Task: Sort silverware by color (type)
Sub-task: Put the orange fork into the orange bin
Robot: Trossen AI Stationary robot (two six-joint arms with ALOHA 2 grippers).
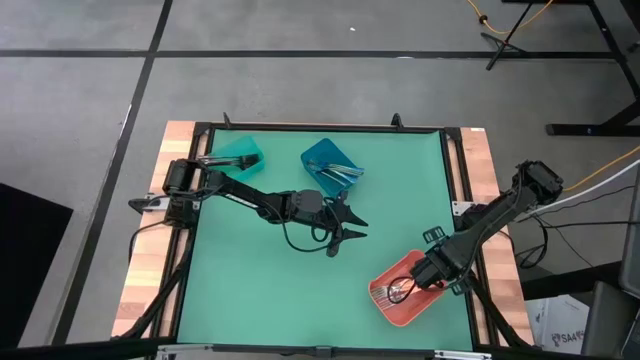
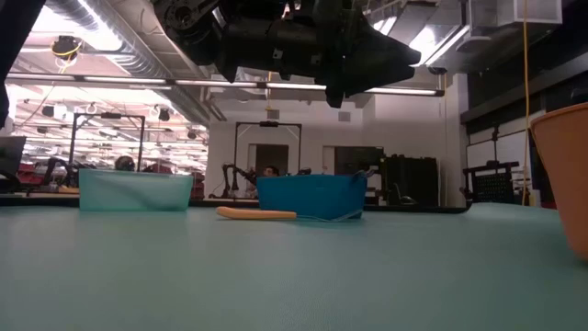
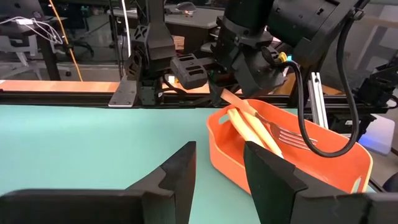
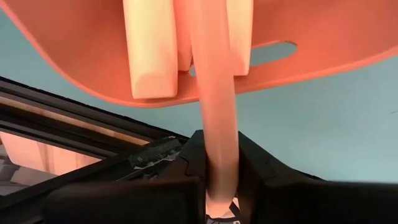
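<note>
The right gripper (image 1: 425, 277) is seen from above at the coral-red bin (image 1: 392, 310), at five o'clock on the table. In the right wrist view a pink-handled fork (image 4: 214, 124) is pinched between its fingers (image 4: 186, 158), long axis pointing into the bin. In the left wrist view the left gripper (image 3: 221, 171), fingers spread and empty, is held mid-table; the bin's forks (image 3: 261, 130) lie beyond it.
</note>
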